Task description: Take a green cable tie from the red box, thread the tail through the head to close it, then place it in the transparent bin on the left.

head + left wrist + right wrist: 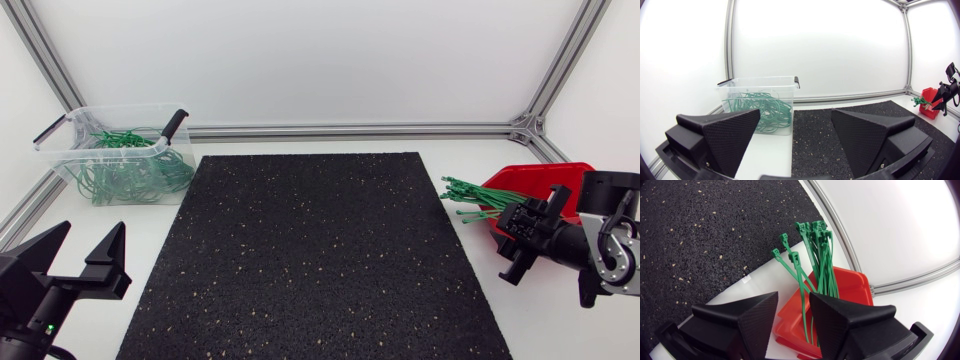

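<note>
Overhead plus wrist views, black mat (310, 260) shared

Bin (120, 108) left of mat (310, 260) — box (530, 180) right, cable ties (470, 195) in both.

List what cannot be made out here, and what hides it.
Right wrist view: the right gripper covers the lower ends of the green cable ties and part of the red box.
Head view: the right arm hides part of the red box.
Left wrist view: the red box is too small for detail.
The transparent bin: its tangled ties cannot be counted.
</note>
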